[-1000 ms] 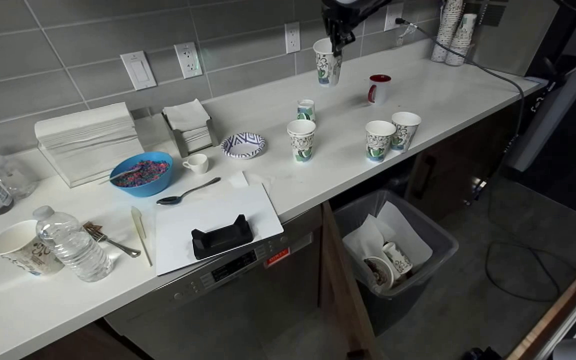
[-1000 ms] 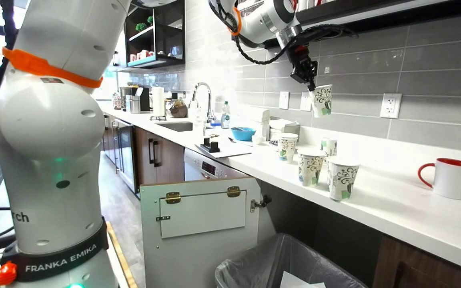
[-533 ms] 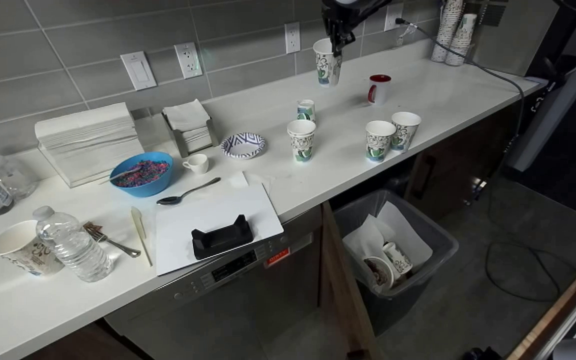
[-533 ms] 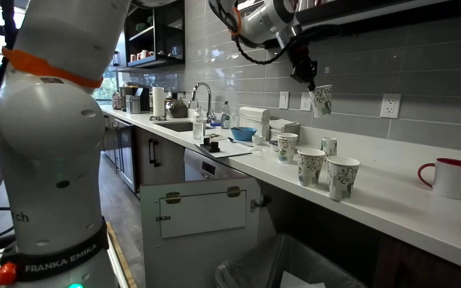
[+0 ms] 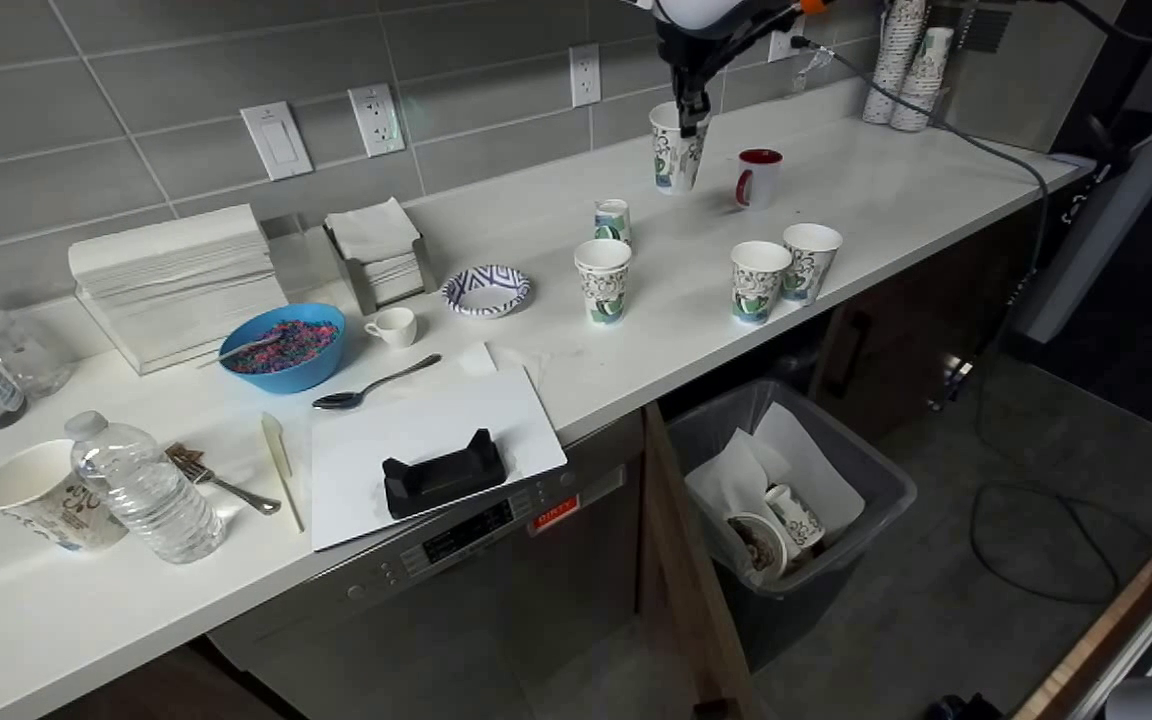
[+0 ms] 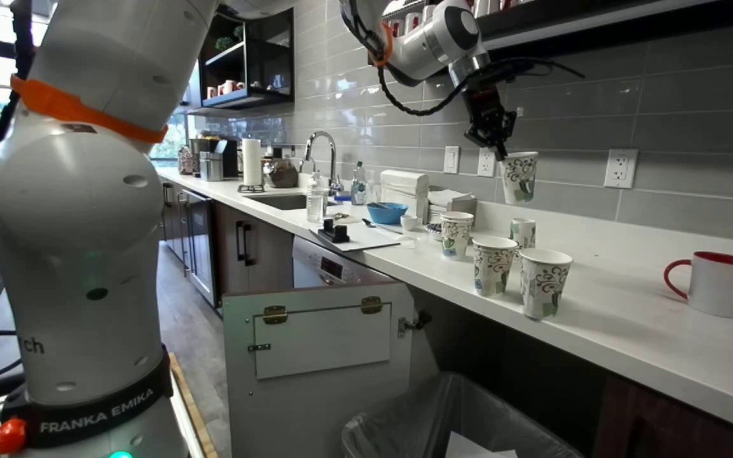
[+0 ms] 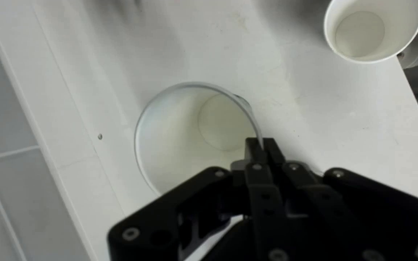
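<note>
My gripper [image 7: 263, 146] is shut on the rim of a white paper cup [image 7: 180, 134] with a leafy swirl print. One finger is inside the cup and one outside; the cup looks empty. In both exterior views the gripper [image 5: 693, 125] [image 6: 500, 152] holds the cup [image 5: 674, 165] [image 6: 520, 181] nearly upright in the air above the counter, near the tiled wall. A white mug with red inside [image 5: 758, 182] [image 6: 721, 286] stands nearby. Two paper cups [image 5: 756, 285] [image 5: 809, 265] stand by the counter's front edge. A stacked cup [image 5: 603, 285] and a small cup [image 5: 613, 221] stand further along.
A grey bin [image 5: 896, 490] with paper and used cups stands below, beside an open cabinet door [image 6: 319, 356]. The counter [image 5: 576, 370] also bears a patterned bowl [image 5: 486, 291], blue bowl [image 5: 306, 375], napkins [image 5: 376, 240], bottle [image 5: 151, 490] and black holder [image 5: 444, 475]. A shelf [image 6: 595, 25] hangs above.
My gripper and the held cup have come down toward the counter and shifted slightly right in both exterior views. Other things have not moved.
</note>
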`<act>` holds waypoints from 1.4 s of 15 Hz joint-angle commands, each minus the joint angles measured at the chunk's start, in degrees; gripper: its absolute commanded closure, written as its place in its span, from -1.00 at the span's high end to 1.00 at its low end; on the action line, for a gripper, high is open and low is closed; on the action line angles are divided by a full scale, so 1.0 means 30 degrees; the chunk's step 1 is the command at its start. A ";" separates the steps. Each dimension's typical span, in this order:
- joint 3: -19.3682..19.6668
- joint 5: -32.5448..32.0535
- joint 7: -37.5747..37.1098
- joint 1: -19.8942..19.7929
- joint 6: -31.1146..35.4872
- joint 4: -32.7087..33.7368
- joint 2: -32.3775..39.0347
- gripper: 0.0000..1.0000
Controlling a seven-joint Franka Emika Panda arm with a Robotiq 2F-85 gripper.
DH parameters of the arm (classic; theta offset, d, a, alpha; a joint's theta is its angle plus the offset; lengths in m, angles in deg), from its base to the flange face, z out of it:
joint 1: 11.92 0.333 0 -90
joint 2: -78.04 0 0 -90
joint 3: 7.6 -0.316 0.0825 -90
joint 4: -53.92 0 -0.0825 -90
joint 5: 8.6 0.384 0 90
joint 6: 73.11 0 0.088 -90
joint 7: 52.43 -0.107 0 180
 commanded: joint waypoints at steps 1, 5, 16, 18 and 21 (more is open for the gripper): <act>0.0054 0.0311 -0.2877 -0.0241 0.0197 -0.0007 0.0564 -0.98; 0.0073 0.0392 -0.5501 -0.0526 0.0503 -0.0375 0.1343 -0.98; 0.0033 0.2675 -0.8845 -0.1424 0.0657 -0.0861 0.2750 -0.98; 0.0018 0.2548 -0.9056 -0.1327 0.0659 -0.0746 0.3001 -0.98; 0.0027 0.2377 -0.9310 -0.1157 0.0591 -0.0480 0.3440 -0.98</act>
